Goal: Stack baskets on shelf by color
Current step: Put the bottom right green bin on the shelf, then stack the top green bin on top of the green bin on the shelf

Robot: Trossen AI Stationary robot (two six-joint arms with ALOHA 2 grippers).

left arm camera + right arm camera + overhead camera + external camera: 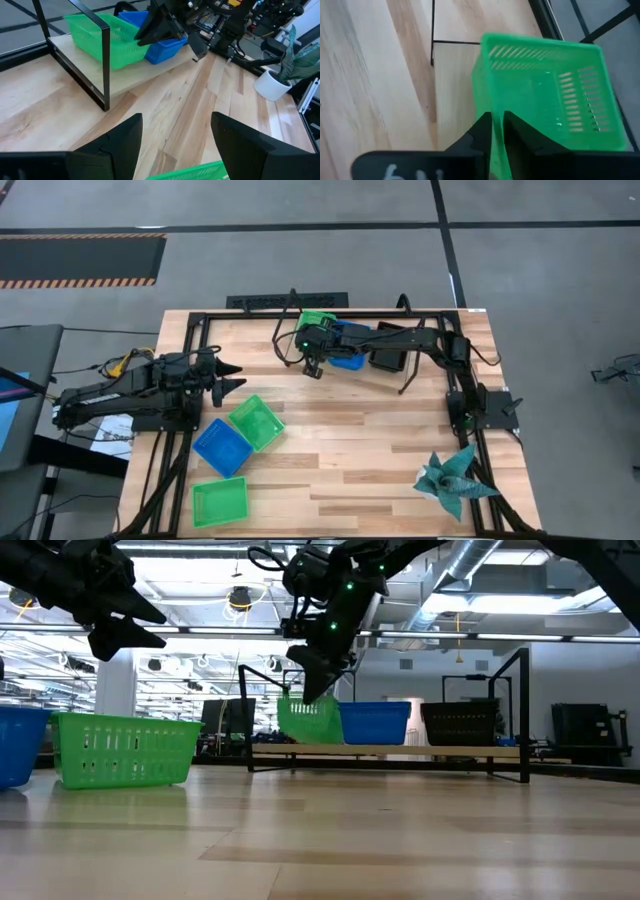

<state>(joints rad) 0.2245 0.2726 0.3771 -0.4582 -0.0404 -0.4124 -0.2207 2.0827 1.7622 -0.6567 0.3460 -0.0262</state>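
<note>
I see 3 baskets side by side on the shelf (400,376) at the far edge of the table (350,450): a green basket (318,321) at the left end, a blue basket (349,360) in the middle and a black basket (388,361) on the right. All look empty in what I can see. My right gripper (497,131) has its fingers straddling the near wall of the green basket, parted only slightly, with the mesh between them; in the low view that basket sits tilted on the shelf. Its long axis runs away from the gripper. On the table's left part lie 3 loose baskets, empty: a green one (257,421), a blue one (221,447) touching it, and another green one (220,501) nearer the front edge. My left gripper (175,142) hangs partly open above them, holding nothing.
</note>
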